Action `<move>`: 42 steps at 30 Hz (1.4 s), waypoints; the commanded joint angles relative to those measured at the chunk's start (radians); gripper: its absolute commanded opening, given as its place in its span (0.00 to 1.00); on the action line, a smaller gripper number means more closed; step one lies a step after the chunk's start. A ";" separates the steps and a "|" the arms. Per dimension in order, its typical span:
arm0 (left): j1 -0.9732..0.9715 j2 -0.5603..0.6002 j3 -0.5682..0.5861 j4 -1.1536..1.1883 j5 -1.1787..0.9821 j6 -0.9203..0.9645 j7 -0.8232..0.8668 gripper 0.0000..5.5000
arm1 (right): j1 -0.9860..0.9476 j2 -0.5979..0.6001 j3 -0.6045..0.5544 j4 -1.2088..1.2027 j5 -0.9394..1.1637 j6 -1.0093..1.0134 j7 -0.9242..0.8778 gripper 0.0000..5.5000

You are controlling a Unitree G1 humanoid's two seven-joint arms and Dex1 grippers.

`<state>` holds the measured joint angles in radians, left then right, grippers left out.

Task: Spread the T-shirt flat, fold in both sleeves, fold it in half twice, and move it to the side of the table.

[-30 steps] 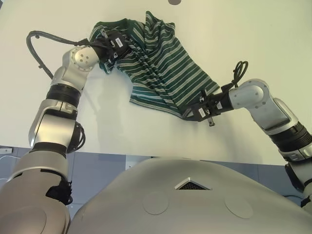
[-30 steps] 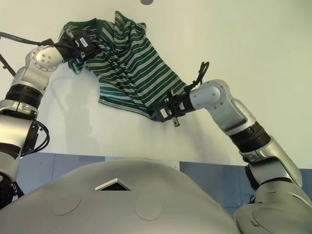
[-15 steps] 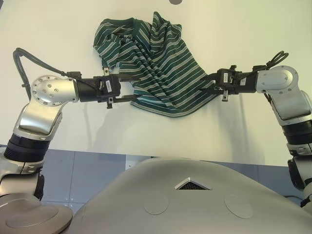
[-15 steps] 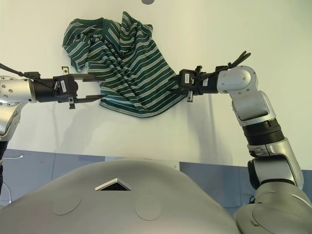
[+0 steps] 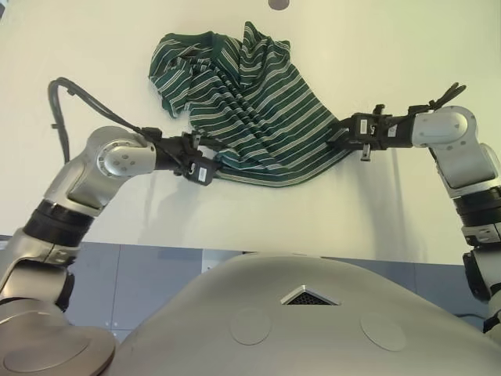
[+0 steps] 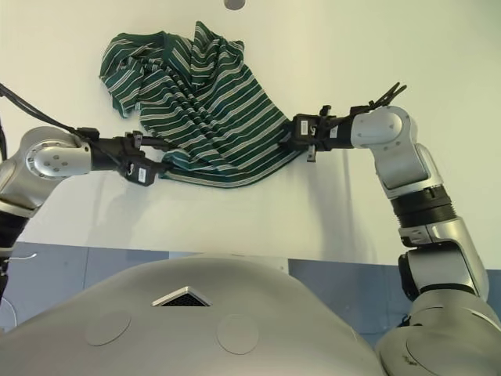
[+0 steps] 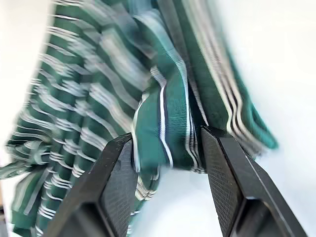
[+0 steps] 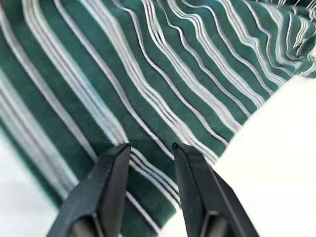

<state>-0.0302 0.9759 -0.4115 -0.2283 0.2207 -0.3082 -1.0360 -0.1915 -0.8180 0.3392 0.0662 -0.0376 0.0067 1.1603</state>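
The green striped T-shirt (image 5: 243, 102) lies crumpled on the white table (image 5: 407, 55), collar at the far left. My left gripper (image 5: 210, 164) is at the shirt's near-left hem. In the left wrist view it (image 7: 167, 134) stands open, its jaws apart on either side of a raised fold of the fabric (image 7: 165, 118). My right gripper (image 5: 338, 141) is at the shirt's right edge. In the right wrist view it (image 8: 151, 145) has its jaws apart, not pinching the striped cloth (image 8: 148, 74).
The table's near edge (image 5: 156, 239) runs just in front of both arms, with grey floor below it. Bare white tabletop stretches to the right (image 5: 423, 204) and left (image 5: 47, 47) of the shirt. A small dark round mark (image 5: 279, 3) sits at the far edge.
The left gripper left the collar, then came down the shirt's left side while open to the near-left hem. The right gripper dragged the shirt's near corner rightward.
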 commanded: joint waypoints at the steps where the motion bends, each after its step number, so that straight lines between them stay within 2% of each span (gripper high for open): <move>1: 0.142 0.139 0.034 -0.212 -0.188 0.249 -0.168 0.39 | 0.228 -0.179 0.028 -0.204 0.114 0.165 0.190 0.29; 4: 0.219 0.235 0.105 -0.358 -0.386 0.443 -0.252 0.39 | 0.359 -0.294 -0.063 -0.504 0.330 0.291 0.246 0.29; 6: 0.237 0.257 0.135 -0.404 -0.452 0.504 -0.276 0.39 | 0.307 -0.283 -0.133 -0.534 0.374 0.333 0.211 0.29; 7: 0.191 0.231 0.151 -0.403 -0.486 0.535 -0.270 0.39 | 0.235 -0.263 -0.163 -0.500 0.377 0.344 0.186 0.29; 9: 0.033 0.144 0.182 -0.346 -0.546 0.581 -0.250 0.39 | 0.076 -0.205 -0.188 -0.399 0.363 0.347 0.138 0.29; 12: -0.290 -0.148 0.127 0.041 -0.429 0.495 -0.093 0.39 | -0.165 0.038 -0.079 -0.098 0.204 0.234 -0.028 0.29; 15: -0.458 -0.345 0.061 0.392 -0.293 0.373 0.036 0.39 | -0.313 0.236 -0.009 0.189 0.111 0.128 -0.130 0.29; 18: -0.546 -0.446 0.007 0.651 -0.185 0.260 0.099 0.39 | -0.418 0.303 0.023 0.382 0.029 0.007 -0.160 0.29; 21: -0.576 -0.506 -0.021 0.811 -0.101 0.180 0.164 0.39 | -0.490 0.335 0.022 0.480 0.011 -0.072 -0.125 0.29; 28: -0.561 -0.536 -0.029 0.910 -0.042 0.129 0.181 0.39 | -0.532 0.367 0.072 0.628 0.007 -0.119 0.096 0.29; 30: -0.557 -0.534 -0.036 0.909 -0.037 0.122 0.169 0.39 | -0.580 0.398 0.069 0.801 -0.049 -0.137 -0.006 0.29; 33: -0.546 -0.516 -0.052 0.909 -0.009 0.108 0.156 0.39 | -0.625 0.396 0.007 1.019 -0.080 -0.168 -0.197 0.29; 38: -0.512 -0.491 -0.076 0.880 0.044 0.043 0.173 0.40 | -0.619 0.368 -0.193 1.114 0.056 -0.103 -0.253 0.12; 41: -0.515 -0.489 -0.081 0.886 0.069 0.008 0.198 0.40 | -0.600 0.368 -0.307 1.133 0.115 -0.046 -0.383 0.00; 42: -0.517 -0.489 -0.078 0.887 0.069 0.001 0.201 0.40 | -0.599 0.367 -0.341 1.134 0.130 -0.042 -0.436 0.00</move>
<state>-0.5880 0.4699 -0.4670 0.6268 0.2451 -0.3171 -0.8248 -0.8079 -0.4430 0.0507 1.1917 0.0669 -0.0552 0.7991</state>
